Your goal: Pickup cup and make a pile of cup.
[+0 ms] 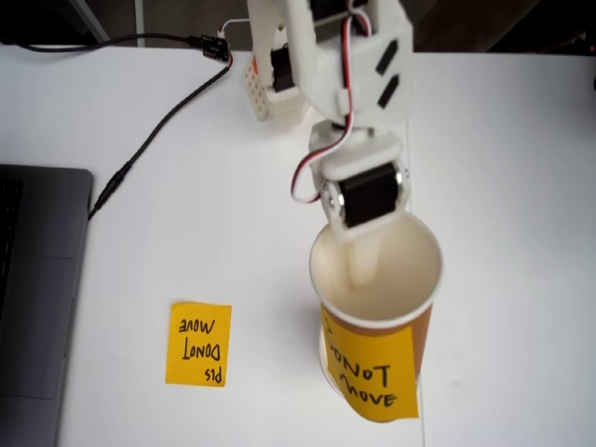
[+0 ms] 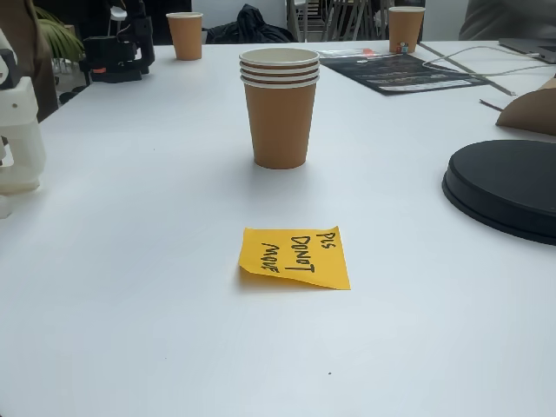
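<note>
Cup: the cup (image 1: 377,279) was seen from above in a fixed view, right of the surface's middle, with its mouth open upward, a pale inside and a brown outer wall.
Cup contents: one white finger (image 1: 357,256) of the tool reached down inside, near the wall on the arm's side; nothing else lay in it.
Label: a yellow note (image 1: 372,372) handwritten "DO NOT MOVE" was stuck on the cup's outer wall.
Under the cup: a pale curved edge showed at its lower left; what it was could not be told.
Tool: the tool (image 1: 358,268) hung at the cup's rim below the white arm (image 1: 326,56). Its second finger, by the black motor, was clamped on the rim.
Pile: in a fixed view from low down, a pile of cups (image 2: 279,104) stood upright toward the far half of the surface, with four white rims nested one in another.
Sticky note: an orange sticky note (image 1: 198,343) (image 2: 295,257) lay flat on the surface, apart from the cups.
Surface: the white surface (image 1: 503,186) (image 2: 130,330) carried a grey laptop (image 1: 33,298) at its left edge and a black cable (image 1: 158,130).
Room: a black round disc (image 2: 508,187) sat at the right edge, and two more brown cups (image 2: 184,35) stood along the far edge.
</note>
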